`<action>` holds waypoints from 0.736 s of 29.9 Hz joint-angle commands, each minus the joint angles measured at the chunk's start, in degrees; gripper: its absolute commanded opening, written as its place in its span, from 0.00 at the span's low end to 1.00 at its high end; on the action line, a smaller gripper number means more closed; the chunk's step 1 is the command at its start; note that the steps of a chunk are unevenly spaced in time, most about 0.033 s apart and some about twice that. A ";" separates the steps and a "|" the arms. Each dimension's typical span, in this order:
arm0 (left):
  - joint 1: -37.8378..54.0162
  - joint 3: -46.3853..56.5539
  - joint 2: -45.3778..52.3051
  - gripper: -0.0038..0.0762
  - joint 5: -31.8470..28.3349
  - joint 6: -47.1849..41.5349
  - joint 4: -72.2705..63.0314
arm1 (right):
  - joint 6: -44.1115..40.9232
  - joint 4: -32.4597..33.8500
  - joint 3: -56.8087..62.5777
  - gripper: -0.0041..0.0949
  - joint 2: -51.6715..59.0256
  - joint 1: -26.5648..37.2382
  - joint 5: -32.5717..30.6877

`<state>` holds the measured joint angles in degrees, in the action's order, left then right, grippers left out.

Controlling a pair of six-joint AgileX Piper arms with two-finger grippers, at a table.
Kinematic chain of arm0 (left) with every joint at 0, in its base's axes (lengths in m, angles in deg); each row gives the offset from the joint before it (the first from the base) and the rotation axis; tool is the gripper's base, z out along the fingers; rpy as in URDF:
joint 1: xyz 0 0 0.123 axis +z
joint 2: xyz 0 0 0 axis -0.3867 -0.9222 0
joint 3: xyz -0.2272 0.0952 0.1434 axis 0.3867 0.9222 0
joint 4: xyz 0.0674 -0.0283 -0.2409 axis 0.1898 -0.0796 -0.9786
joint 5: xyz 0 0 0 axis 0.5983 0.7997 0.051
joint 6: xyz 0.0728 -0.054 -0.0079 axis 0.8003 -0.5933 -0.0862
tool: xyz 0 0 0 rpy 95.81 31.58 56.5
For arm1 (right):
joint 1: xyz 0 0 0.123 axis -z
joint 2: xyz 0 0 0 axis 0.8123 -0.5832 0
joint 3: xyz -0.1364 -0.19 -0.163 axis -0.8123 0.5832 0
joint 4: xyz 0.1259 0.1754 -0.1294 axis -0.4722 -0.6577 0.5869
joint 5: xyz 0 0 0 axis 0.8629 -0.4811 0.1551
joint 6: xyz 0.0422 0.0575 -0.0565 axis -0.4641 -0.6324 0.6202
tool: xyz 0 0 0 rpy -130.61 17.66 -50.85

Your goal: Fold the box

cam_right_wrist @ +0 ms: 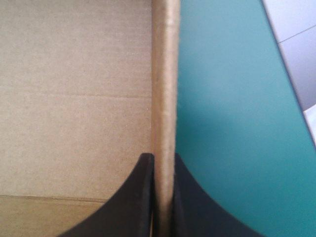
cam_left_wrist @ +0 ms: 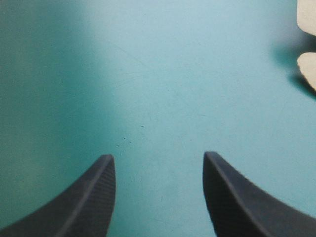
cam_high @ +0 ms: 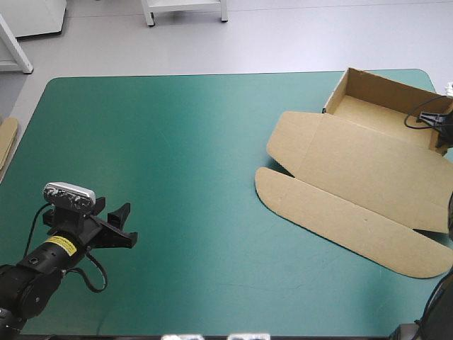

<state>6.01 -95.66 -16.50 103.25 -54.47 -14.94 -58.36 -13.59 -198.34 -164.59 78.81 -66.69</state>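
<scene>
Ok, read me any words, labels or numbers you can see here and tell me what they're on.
Yellow sticker on the left arm: printed, but too small to read.
Box: plain brown board, no print visible.
Nothing else carries text.

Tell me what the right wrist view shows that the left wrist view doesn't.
Only the right wrist view: the right gripper shut on a raised wall of the box, with the tray floor beside it. Only the left wrist view: the left gripper open over bare teal-green cover, with rounded flap edges far ahead. Both: brown box board and cover.
</scene>
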 commanded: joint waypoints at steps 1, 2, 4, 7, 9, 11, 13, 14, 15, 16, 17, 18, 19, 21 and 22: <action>-0.14 -1.59 0.22 0.53 -4.14 -0.34 -0.28 | 1.35 1.82 -0.60 0.03 2.88 4.44 -2.32; -0.14 -1.59 0.22 0.53 -4.14 -0.34 -0.28 | 1.35 1.82 -0.60 0.03 2.88 5.44 -2.32; -0.14 -1.59 0.22 0.53 -4.14 -0.34 -0.28 | 1.35 1.73 -0.60 0.03 2.88 7.08 -2.32; -0.14 -1.59 0.22 0.53 -4.14 -0.34 -0.28 | 1.47 -0.07 -0.60 0.03 2.88 8.81 -2.18; -0.14 -1.59 0.22 0.53 -4.14 -0.34 -0.28 | 1.70 -0.96 -0.60 0.03 2.88 9.10 -2.03; -0.14 -1.59 0.22 0.53 -4.14 -0.34 -0.28 | 1.84 -1.07 -0.60 0.03 2.88 9.10 -1.76; -0.14 -1.59 0.22 0.53 -4.14 -0.34 -0.28 | 2.07 -1.21 -0.60 0.03 2.88 9.10 -1.64; -0.14 -1.59 0.22 0.53 -4.14 -0.34 -0.28 | 2.07 -1.21 -0.60 0.03 2.88 9.10 -1.64; -0.14 -1.59 0.22 0.53 -4.14 -0.34 -0.28 | 2.07 -1.03 -0.60 0.03 2.88 9.10 -1.64; -0.14 -1.59 0.22 0.53 -4.14 -0.34 -0.28 | 2.07 -1.03 -0.60 0.03 2.88 9.10 -1.64; -0.14 -1.59 0.22 0.53 -4.14 -0.34 -0.28 | 2.52 -1.03 -0.60 0.03 2.88 9.10 -1.64; -0.14 -1.59 0.22 0.53 -4.14 -0.34 -0.28 | 2.52 -1.03 -0.60 0.03 2.88 9.10 -1.64; -0.14 -1.59 0.22 0.53 -4.14 -0.34 -0.28 | 2.52 -1.03 -0.60 0.03 2.88 9.10 -1.54; -0.14 -1.59 0.22 0.53 -4.14 -0.34 -0.28 | 2.83 -1.03 -0.60 0.06 2.88 9.10 -1.54; -0.14 -1.59 0.22 0.53 -4.14 -0.34 -0.28 | 2.94 -1.03 -0.60 0.09 2.88 9.10 -1.54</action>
<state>6.01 -95.66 -16.50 103.18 -54.47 -14.94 -56.56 -15.71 -198.09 -164.59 87.32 -66.92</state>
